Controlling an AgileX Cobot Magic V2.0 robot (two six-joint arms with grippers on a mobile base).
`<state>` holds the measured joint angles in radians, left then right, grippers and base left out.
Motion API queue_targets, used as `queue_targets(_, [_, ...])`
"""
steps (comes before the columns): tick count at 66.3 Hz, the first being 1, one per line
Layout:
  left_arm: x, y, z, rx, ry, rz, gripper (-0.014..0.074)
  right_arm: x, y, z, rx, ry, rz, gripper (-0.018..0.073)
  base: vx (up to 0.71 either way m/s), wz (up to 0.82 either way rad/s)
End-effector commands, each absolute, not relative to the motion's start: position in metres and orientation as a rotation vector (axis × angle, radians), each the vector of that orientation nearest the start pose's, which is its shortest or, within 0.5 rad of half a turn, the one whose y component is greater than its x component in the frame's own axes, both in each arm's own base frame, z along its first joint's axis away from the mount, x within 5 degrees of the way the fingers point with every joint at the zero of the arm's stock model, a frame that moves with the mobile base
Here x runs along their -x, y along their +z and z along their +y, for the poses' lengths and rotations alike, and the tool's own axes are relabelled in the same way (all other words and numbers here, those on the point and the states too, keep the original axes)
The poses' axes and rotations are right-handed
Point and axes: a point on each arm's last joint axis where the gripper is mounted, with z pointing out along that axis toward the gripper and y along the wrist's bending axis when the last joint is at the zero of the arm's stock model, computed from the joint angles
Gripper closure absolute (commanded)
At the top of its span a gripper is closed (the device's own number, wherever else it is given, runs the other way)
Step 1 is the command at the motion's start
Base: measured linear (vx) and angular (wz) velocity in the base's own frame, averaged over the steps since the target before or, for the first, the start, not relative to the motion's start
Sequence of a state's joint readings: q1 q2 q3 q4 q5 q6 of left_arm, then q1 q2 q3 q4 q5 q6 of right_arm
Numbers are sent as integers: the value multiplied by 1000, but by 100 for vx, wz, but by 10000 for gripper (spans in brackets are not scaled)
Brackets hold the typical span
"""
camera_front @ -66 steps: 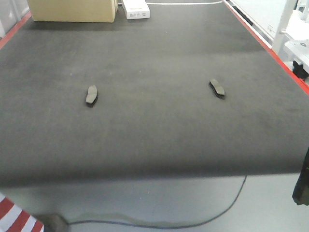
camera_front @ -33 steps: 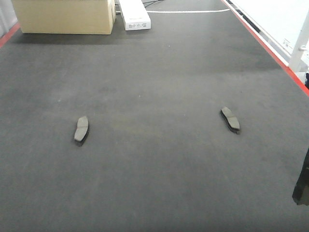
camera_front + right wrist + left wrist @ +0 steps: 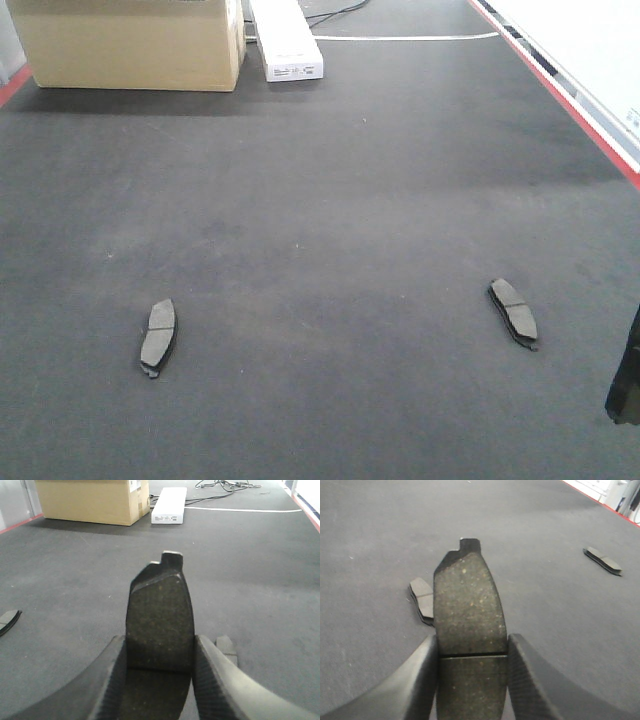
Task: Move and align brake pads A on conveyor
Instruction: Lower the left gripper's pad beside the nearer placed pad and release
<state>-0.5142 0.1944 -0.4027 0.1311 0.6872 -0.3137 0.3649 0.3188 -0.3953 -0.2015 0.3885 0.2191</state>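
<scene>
Two brake pads A lie flat on the charcoal conveyor (image 3: 330, 200): one at the front left (image 3: 157, 338), one at the front right (image 3: 513, 312). In the left wrist view my left gripper (image 3: 472, 645) is shut on a third pad (image 3: 468, 605), held lengthwise above the belt, with the left lying pad (image 3: 422, 600) just behind it and the right lying pad (image 3: 603, 560) far off. In the right wrist view my right gripper (image 3: 160, 645) is shut on a fourth pad (image 3: 160, 615). The right lying pad (image 3: 227, 649) shows beside its right finger.
A cardboard box (image 3: 130, 45) and a white box (image 3: 288, 40) stand at the belt's far end. A red stripe (image 3: 590, 125) runs along the right edge. A dark part of the robot (image 3: 626, 385) juts in at the right border. Cables (image 3: 225, 485) lie beyond the white box.
The front view has closed in on the belt. Both lying pads now sit lower and larger in frame. The belt's front edge, the floor and the cable there have left view.
</scene>
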Motion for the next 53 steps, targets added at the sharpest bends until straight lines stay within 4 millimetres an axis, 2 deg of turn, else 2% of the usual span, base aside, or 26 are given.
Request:
queue_targets(1, [-47,291,-19,-242,-428,1854,603,-75,309,22,251,223,1655,564,14,5])
queue_targets(53, [-47,291,-19,-242,-428,1854,603,-75,309,22,251,223,1655,564,3,1])
